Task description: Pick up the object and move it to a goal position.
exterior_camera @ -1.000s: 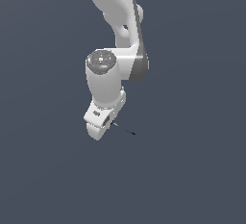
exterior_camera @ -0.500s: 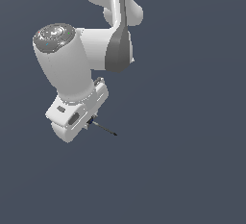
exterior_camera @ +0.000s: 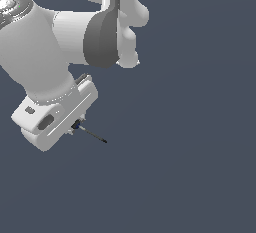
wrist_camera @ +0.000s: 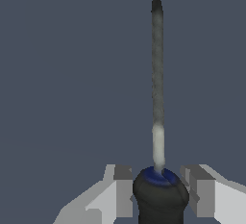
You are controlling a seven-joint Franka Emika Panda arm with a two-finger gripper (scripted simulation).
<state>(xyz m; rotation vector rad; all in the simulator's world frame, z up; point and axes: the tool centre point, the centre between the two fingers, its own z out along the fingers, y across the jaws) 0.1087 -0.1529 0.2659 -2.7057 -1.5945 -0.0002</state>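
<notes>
The object is a tiny screwdriver [exterior_camera: 91,134] with a dark blue-and-black handle [wrist_camera: 160,195] and a thin dark shaft [wrist_camera: 157,74]. It hangs in the air, well off any surface. My white gripper [exterior_camera: 75,125] is shut on the handle, with one finger [wrist_camera: 120,189] on each side. In the exterior view the shaft sticks out of the hand toward that view's lower right. The handle is mostly hidden behind the hand there. No goal marker shows.
The bulky white arm [exterior_camera: 45,47] fills the upper left of the exterior view. Around it there is only a plain dark blue-grey background, with no other objects or edges in sight.
The arm has swung toward the exterior view's left and now looks larger in that view. The screwdriver has travelled with it, still held in the fingers.
</notes>
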